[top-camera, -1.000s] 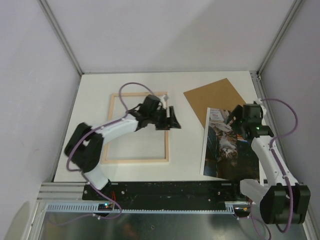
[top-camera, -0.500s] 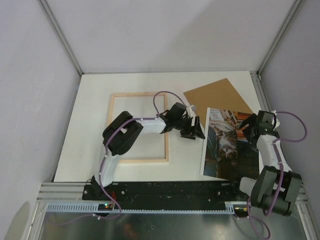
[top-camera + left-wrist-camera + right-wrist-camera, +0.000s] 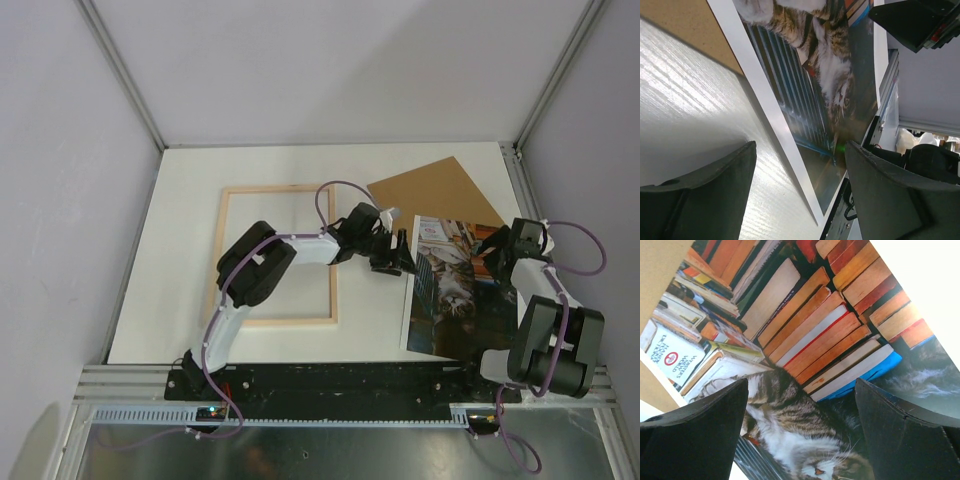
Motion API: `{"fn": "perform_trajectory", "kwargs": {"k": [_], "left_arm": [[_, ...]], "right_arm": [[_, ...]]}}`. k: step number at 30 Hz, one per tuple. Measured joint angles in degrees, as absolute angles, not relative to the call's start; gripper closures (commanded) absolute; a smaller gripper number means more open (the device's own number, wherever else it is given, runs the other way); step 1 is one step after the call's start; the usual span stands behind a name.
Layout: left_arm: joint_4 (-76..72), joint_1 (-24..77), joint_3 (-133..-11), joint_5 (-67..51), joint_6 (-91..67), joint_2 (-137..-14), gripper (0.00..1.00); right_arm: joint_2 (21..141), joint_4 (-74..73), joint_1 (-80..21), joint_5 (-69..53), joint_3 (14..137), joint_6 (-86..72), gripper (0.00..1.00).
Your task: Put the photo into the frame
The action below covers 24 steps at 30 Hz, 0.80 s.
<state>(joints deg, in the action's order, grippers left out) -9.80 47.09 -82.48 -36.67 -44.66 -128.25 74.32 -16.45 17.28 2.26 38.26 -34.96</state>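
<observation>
The photo [image 3: 455, 300], a cat among stacked books, lies flat at the right, its top edge over a corner of the brown backing board [image 3: 435, 190]. The pale-wood frame [image 3: 222, 260] lies at the left with bare table inside it. My left gripper [image 3: 402, 262] is open, low over the photo's white left border [image 3: 767, 100]; the border runs between its fingers [image 3: 705, 200], and nothing is held. My right gripper [image 3: 496, 248] hangs open above the photo's upper right part. Its fingers [image 3: 695, 435] straddle the cat [image 3: 805, 450] without gripping the print.
The backing board [image 3: 680, 30] shows tan beside the photo in both wrist views [image 3: 657, 270]. The photo's near corner reaches the table's front edge and the black rail [image 3: 350, 375]. Grey walls enclose the table on three sides.
My left arm has stretched right, from over the frame to the photo's left edge. My right gripper has drawn back toward the photo's upper right corner. Both stay open.
</observation>
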Motion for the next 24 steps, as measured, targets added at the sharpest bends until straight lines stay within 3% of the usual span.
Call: {"fn": "perform_trajectory", "kwargs": {"k": [24], "left_arm": [[-8.2,48.8,-87.5,-35.2,-47.7,-131.4,0.27]], "right_arm": [[79.3,-12.6,13.2,0.6,38.3,-36.4,0.09]]}}
